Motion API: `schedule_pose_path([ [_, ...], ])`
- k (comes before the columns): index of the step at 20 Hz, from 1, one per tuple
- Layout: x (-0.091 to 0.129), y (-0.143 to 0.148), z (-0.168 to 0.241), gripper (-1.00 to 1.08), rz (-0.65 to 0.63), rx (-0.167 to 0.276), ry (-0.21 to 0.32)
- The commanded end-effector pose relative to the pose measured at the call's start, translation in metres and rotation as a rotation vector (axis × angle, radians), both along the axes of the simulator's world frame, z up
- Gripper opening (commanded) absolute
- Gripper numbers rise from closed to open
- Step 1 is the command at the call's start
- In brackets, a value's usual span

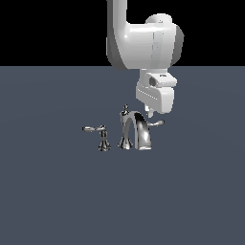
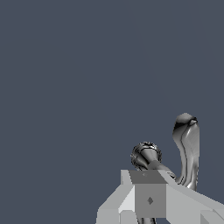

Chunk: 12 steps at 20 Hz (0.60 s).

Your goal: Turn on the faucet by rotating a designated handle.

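Observation:
The chrome faucet (image 1: pixel 141 135) stands in the middle of the floor, with an arched spout and a pointed finial post (image 1: pixel 126 125). The handle (image 1: pixel 156 123) is a slim lever pointing to the exterior view's right from behind the spout. A twin lever (image 1: pixel 93 129) points left on its own pedestal. My gripper (image 1: pixel 149 114) hangs just above the handle's inner end, very close to it; its fingers look together with nothing between them. In the wrist view, the gripper (image 2: pixel 150 192) partly covers a round chrome knob (image 2: pixel 146 155), and a curved chrome piece (image 2: pixel 187 146) shows beside it.
The faucet stands on a plain dark grey-blue floor (image 1: pixel 57 191). The white arm (image 1: pixel 143 38) comes down from above, behind the faucet.

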State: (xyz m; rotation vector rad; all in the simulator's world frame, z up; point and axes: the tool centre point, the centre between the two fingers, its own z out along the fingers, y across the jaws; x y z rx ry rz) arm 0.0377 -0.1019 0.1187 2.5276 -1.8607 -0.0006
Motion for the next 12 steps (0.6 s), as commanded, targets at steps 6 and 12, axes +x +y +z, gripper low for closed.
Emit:
schedule_pose_path([
  [6,0.012,-0.02,-0.022,-1.0,-0.084,0.001,-0.002],
  [12,0.013,-0.023,-0.025,-1.0,-0.097,0.002,-0.002],
])
